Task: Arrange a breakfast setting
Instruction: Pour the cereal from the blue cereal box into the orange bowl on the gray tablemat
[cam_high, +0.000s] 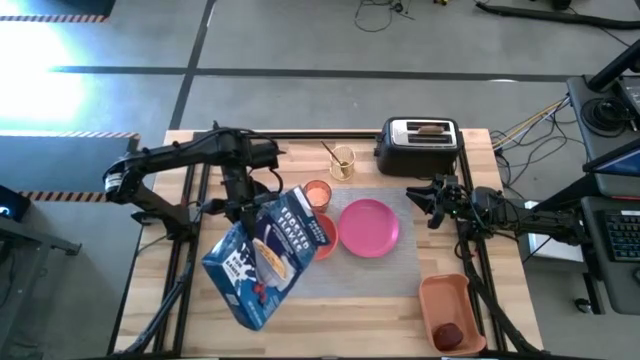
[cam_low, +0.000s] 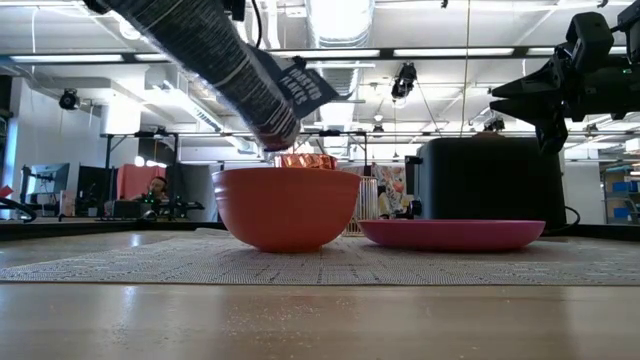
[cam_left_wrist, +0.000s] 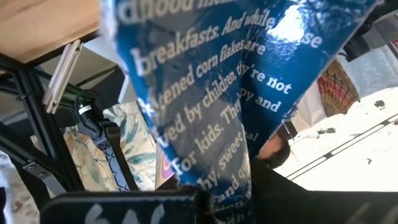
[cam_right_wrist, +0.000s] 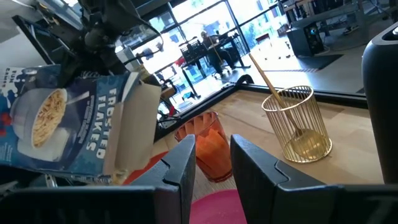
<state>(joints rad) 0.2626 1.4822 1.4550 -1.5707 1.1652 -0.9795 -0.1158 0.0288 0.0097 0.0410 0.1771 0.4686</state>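
My left gripper (cam_high: 243, 212) is shut on a blue cereal box (cam_high: 265, 260), tipped with its open top (cam_low: 285, 130) down over the orange-red bowl (cam_low: 287, 205). The bowl stands on a grey mat and is mostly hidden under the box in the high view (cam_high: 330, 240). The pink plate (cam_high: 368, 227) lies beside it, and the small orange cup (cam_high: 317, 193) stands behind it. The gold spoon (cam_right_wrist: 273, 93) stands in a gold wire holder (cam_high: 342, 160). The toast (cam_high: 432, 128) sits in the toaster's slot. My right gripper (cam_high: 432, 205) hangs open and empty beyond the plate's right side. My left gripper holds the cereal box at its far long edge (cam_high: 247, 222), about halfway along its length, coming from the table's left side. The printed panel (cam_left_wrist: 217, 124) fills its wrist view and hides the fingers' contact. The box is lifted clear, tilted with its open top lowest, above the bowl.
The black-and-silver toaster (cam_high: 420, 143) stands at the far edge. An orange tray (cam_high: 452, 310) at the near right holds the dark red fruit (cam_high: 450, 333). The grey mat (cam_high: 400, 270) has bare room near the front. People sit far behind the table.
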